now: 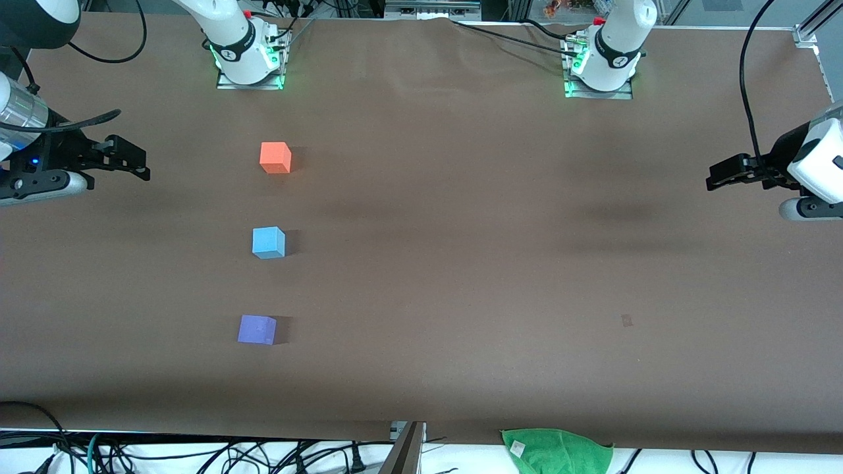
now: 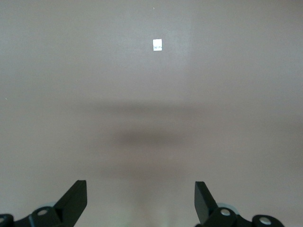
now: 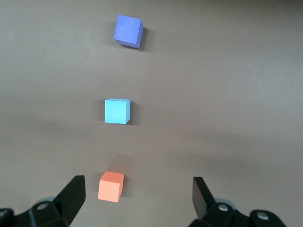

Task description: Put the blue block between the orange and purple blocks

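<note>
Three cubes stand in a line on the brown table toward the right arm's end. The orange block (image 1: 275, 158) is farthest from the front camera, the blue block (image 1: 269, 242) is in the middle, and the purple block (image 1: 257, 329) is nearest. The right wrist view shows all three: orange (image 3: 111, 187), blue (image 3: 117, 111), purple (image 3: 128, 30). My right gripper (image 1: 135, 161) is open and empty, up in the air at its end of the table, apart from the blocks; it also shows in its wrist view (image 3: 138, 196). My left gripper (image 1: 714, 179) is open and empty over bare table (image 2: 140, 198).
A green cloth (image 1: 556, 451) lies at the table's near edge. A small pale sticker (image 2: 157, 45) is on the table toward the left arm's end, also in the front view (image 1: 626, 320). Cables hang past the near edge.
</note>
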